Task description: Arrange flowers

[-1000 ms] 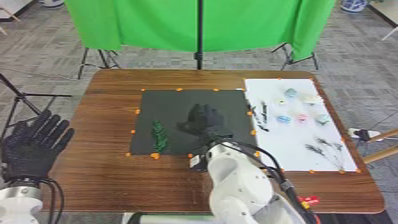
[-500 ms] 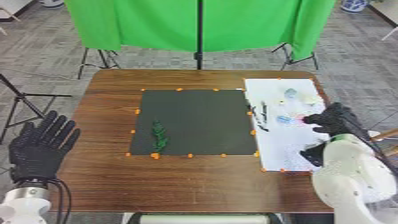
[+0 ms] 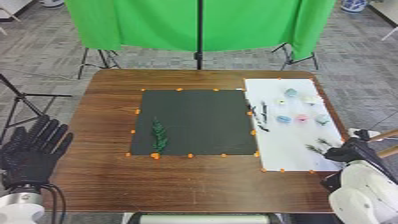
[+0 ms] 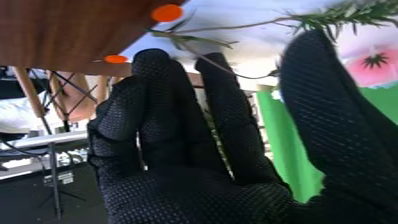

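Observation:
In the head view my right hand (image 3: 355,152) is over the near right corner of the white sheet (image 3: 293,162), beside the thin green sprigs (image 3: 322,146). The right wrist view has my right hand (image 4: 191,165) open, fingers straight, with a sprig (image 4: 342,17) beyond the fingertips and a pink flower (image 4: 373,62) past the thumb. A dark green stem (image 3: 159,136) lies on the left of the black mat (image 3: 206,120). Blue flower (image 3: 283,119), pink flower (image 3: 302,118) and other small blooms lie on the sheet, near dark twigs (image 3: 263,114). My left hand (image 3: 34,152) is open left of the table.
Orange markers (image 3: 155,156) line the mat and sheet on the brown table (image 3: 195,185). A green cloth (image 3: 151,25) hangs behind the table, with black stands around it. Wooden legs (image 3: 387,142) stand off the right edge.
My right hand has gone from the black mat across to the sheet's flowers, then nearer to the sprigs at the near right. The left hand has shifted slightly.

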Robot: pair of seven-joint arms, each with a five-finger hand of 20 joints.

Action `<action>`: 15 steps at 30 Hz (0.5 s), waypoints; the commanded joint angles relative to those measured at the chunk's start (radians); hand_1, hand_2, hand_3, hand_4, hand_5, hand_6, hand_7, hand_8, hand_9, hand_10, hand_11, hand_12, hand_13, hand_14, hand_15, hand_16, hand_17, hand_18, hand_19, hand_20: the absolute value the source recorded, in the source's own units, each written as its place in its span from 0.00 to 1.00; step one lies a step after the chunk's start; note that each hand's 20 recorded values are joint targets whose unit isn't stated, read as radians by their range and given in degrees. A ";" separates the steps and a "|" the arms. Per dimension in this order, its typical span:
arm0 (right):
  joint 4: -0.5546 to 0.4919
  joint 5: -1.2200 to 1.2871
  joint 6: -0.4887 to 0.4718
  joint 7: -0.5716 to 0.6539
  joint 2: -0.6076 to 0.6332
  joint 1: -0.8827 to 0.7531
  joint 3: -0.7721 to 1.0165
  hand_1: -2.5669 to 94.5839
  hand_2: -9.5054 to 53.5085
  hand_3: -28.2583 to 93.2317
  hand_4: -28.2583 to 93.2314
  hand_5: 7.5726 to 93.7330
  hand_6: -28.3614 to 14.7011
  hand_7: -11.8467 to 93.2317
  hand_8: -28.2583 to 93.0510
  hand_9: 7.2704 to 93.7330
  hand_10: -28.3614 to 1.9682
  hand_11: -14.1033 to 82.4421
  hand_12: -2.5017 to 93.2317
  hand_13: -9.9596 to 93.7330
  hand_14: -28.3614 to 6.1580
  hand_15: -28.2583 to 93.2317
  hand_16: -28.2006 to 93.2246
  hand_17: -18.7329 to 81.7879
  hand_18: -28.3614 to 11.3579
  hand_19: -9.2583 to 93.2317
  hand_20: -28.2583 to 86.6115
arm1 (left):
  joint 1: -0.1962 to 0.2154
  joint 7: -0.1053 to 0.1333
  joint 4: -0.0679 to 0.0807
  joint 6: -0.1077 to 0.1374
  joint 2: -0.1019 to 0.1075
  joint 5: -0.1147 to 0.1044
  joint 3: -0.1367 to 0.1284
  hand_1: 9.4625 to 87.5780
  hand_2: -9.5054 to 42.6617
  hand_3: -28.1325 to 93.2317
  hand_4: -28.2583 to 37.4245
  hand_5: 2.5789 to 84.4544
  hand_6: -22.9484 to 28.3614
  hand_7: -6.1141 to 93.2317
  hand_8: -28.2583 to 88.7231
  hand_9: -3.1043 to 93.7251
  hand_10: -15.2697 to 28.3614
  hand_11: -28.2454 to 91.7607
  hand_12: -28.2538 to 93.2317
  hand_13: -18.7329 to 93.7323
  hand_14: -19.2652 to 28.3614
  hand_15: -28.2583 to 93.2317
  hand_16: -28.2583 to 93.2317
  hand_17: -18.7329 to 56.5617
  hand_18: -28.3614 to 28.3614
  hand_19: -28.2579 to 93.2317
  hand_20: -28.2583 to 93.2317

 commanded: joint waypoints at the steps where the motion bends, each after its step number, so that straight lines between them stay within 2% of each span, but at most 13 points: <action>1: 0.043 -0.096 0.157 0.022 0.002 0.010 -0.061 0.60 0.00 0.81 0.00 0.74 0.57 0.42 0.26 0.67 0.36 0.42 0.32 0.58 0.32 0.79 0.50 0.53 0.07 0.98 0.63 | 0.024 -0.010 -0.003 0.022 -0.013 -0.014 0.025 0.24 0.51 0.84 0.00 0.54 0.61 0.24 0.15 0.44 0.70 0.43 0.33 0.44 0.75 0.62 0.17 0.17 0.78 0.56 0.35; 3: 0.025 -0.070 0.142 0.040 0.005 0.018 -0.052 0.63 0.00 0.81 0.00 0.77 0.58 0.46 0.30 0.79 0.46 0.36 0.49 0.64 0.37 0.79 0.57 0.58 0.09 1.00 0.70 | 0.029 -0.010 -0.006 0.032 -0.014 -0.014 0.028 0.24 0.51 0.84 0.00 0.55 0.61 0.24 0.15 0.44 0.70 0.43 0.33 0.44 0.75 0.62 0.17 0.17 0.78 0.56 0.35; 7: -0.006 -0.073 0.159 0.042 0.026 0.019 -0.059 0.63 0.01 0.81 0.00 0.75 0.59 0.48 0.33 0.81 0.49 0.44 0.55 0.69 0.34 0.83 0.57 0.62 0.11 1.00 0.76 | 0.036 -0.013 -0.008 0.037 -0.013 -0.022 0.034 0.24 0.51 0.84 0.00 0.55 0.61 0.24 0.15 0.44 0.71 0.44 0.33 0.44 0.76 0.62 0.17 0.17 0.78 0.57 0.36; 11: -0.052 -0.062 0.203 0.021 0.041 0.028 -0.081 0.63 0.01 0.81 0.00 0.74 0.59 0.50 0.33 0.82 0.54 0.54 0.55 0.73 0.35 0.86 0.56 0.66 0.13 1.00 0.79 | 0.040 -0.012 -0.009 0.037 -0.011 -0.022 0.034 0.24 0.51 0.84 0.00 0.55 0.61 0.23 0.15 0.44 0.70 0.44 0.33 0.44 0.76 0.62 0.17 0.17 0.78 0.57 0.36; 13: -0.074 -0.023 0.253 0.016 0.049 0.044 -0.103 0.62 0.01 0.83 0.00 0.74 0.60 0.51 0.33 0.84 0.56 0.55 0.53 0.76 0.38 0.85 0.57 0.69 0.14 1.00 0.80 | 0.040 -0.014 -0.010 0.036 -0.010 -0.022 0.035 0.24 0.51 0.84 0.00 0.55 0.61 0.23 0.15 0.44 0.70 0.44 0.33 0.44 0.76 0.62 0.17 0.17 0.78 0.57 0.36; 15: -0.111 0.077 0.279 0.029 0.053 0.058 -0.111 0.61 0.00 0.85 0.00 0.74 0.61 0.51 0.33 0.87 0.55 0.58 0.49 0.80 0.43 0.84 0.58 0.73 0.18 1.00 0.82 | 0.040 -0.014 -0.010 0.033 -0.009 -0.038 0.039 0.24 0.51 0.84 0.00 0.55 0.61 0.23 0.15 0.44 0.70 0.44 0.33 0.44 0.76 0.62 0.17 0.17 0.78 0.57 0.36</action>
